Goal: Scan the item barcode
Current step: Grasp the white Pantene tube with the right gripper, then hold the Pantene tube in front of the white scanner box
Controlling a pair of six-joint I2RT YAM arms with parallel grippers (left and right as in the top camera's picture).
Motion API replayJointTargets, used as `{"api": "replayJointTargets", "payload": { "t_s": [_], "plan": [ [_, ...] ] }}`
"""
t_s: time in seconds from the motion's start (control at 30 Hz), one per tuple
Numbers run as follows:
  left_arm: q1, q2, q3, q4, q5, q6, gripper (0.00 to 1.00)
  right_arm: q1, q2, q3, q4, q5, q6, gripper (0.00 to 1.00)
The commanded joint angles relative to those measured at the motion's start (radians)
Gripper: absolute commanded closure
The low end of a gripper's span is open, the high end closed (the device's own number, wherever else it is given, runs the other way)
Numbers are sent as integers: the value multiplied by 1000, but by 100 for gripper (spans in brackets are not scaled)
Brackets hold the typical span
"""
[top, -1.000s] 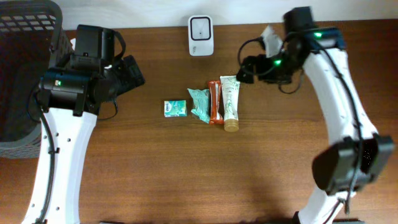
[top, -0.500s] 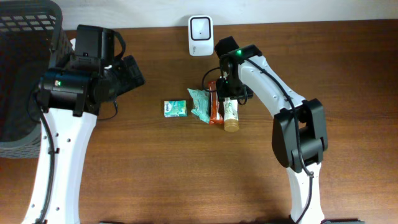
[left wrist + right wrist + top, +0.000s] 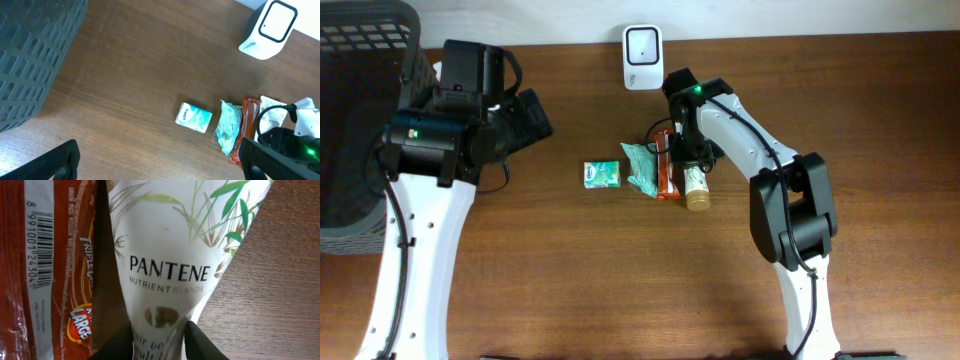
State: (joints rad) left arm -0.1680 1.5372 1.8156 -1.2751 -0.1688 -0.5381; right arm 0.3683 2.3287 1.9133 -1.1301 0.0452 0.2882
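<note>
Right claw (image 3: 160,347) is clamped on the white Pantene tube (image 3: 170,255), dark fingers (image 3: 202,340) pressed to both sides; the tube lies flat mid-worktop (image 3: 620,280), leaf print up. Just beside it, a red snack packet (image 3: 55,270) shows its barcode. Left claw (image 3: 160,165) gapes wide, holding nothing

Between the black fingers (image 3: 202,345) of the right gripper (image 3: 160,342) we see a white tube (image 3: 170,255) printed with green leaves, brown sprigs and black lettering. Just beside it is a red-orange wrapper (image 3: 60,280) with a white barcode strip and yellow letters. Farther off are a teal pouch (image 3: 640,165), a mint-and-white packet (image 3: 602,174) and the brown wood-grain table (image 3: 620,280).
</note>
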Motion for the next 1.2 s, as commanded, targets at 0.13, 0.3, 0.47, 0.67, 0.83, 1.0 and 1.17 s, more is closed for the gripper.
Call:
{"api": "replayJointTargets", "payload": {
  "t_s": [0.13, 0.3, 0.47, 0.67, 0.83, 1.0, 1.17],
  "plan": [
    [1, -3, 2, 2, -1, 16, 1, -3, 31, 103, -78, 12, 5, 96],
    [1, -3, 2, 2, -1, 16, 1, -11, 30, 487, -225, 11, -78, 96],
    [1, -3, 2, 2, -1, 16, 1, -9, 34, 639, 43, 12, -206, 96],
    [1, -3, 2, 2, -1, 16, 1, 3, 36, 462, 423, -67, -203, 96],
    [1, -3, 2, 2, -1, 16, 1, 4, 36, 354, 588, -68, -90, 96],
    [1, -3, 2, 2, -1, 16, 1, 8, 36, 354, 639, -143, -62, 96],
    [1, -3, 2, 1, -1, 16, 1, 10, 36, 346, 647, -97, -62, 96]
  ]
}}
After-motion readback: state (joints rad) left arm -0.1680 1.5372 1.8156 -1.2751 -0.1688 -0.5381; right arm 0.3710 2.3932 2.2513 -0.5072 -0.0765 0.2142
